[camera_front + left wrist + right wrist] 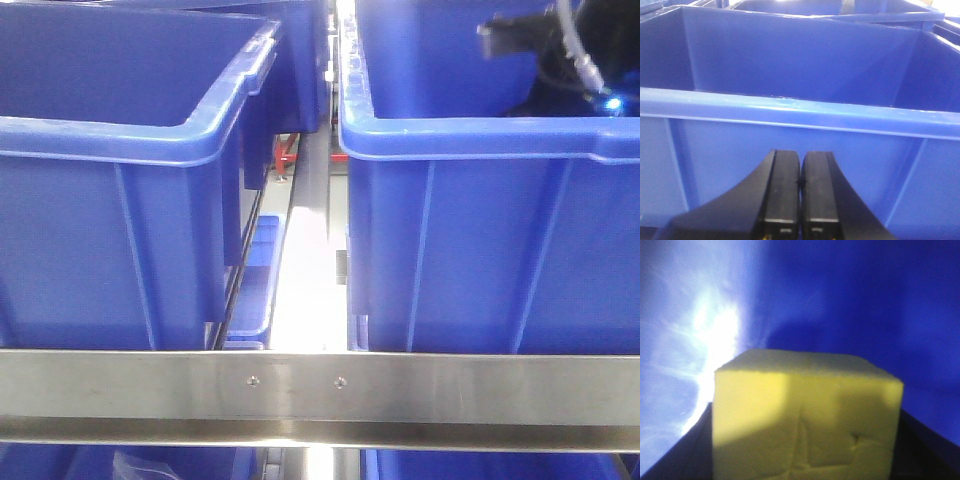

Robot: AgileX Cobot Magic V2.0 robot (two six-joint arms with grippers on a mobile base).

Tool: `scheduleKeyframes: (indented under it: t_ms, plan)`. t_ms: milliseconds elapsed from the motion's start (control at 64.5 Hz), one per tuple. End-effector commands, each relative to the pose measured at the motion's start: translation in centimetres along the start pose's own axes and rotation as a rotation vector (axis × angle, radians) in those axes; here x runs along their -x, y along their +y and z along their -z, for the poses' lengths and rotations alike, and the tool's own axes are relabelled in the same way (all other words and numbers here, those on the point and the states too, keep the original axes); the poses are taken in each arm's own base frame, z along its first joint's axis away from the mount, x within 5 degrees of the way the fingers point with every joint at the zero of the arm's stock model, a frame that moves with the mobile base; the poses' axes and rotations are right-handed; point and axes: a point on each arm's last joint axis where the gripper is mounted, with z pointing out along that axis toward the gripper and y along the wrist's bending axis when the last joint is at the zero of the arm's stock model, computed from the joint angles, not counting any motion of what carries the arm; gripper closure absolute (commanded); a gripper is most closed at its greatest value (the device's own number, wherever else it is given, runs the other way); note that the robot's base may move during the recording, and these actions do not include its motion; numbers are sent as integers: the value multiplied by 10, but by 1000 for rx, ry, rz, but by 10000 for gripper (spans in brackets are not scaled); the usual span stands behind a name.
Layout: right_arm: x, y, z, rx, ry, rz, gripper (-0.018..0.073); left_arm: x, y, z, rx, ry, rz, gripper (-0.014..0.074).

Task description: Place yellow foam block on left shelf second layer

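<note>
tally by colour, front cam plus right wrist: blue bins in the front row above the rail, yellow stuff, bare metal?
Blue bins: 2, left and right
Yellow block: 1
Metal rail: 1
Total: 4

The yellow foam block (pixel 807 417) is cut off at the bottom edge and partly hides the right gripper's fingers. Behind the block, the blue bin wall (pixel 865 305) is blurred. The right arm (pixel 560 50) is partly out of frame
</note>
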Motion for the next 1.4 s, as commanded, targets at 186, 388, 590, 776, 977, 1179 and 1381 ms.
scheduleKeyframes:
  t_ms: [186, 388, 590, 776, 977, 1179, 1381]
  plan:
    - [25, -2, 26, 1, -137, 13, 4, -1, -1, -1, -20, -53, 11, 460]
    - [33, -4, 34, -21, -123, 21, -60, -1, -1, -1, -20, -53, 11, 460]
    - [44, -8, 51, -46, -105, 14, -22, -1, -1, -1, -20, -53, 11, 460]
    - [47, -12, 92, -47, -185, 0, 256, -1, -1, -1, -20, -53, 11, 460]
    - [32, -17, 138, -33, -311, -6, 501, -1, -1, -1, -20, -53, 11, 460]
    - [-8, -18, 159, -6, -410, 4, 503, -1, -1, -1, -20, -53, 11, 460]
    - [-62, -18, 168, 26, -503, 17, 503, -1, -1, -1, -20, -53, 11, 460]
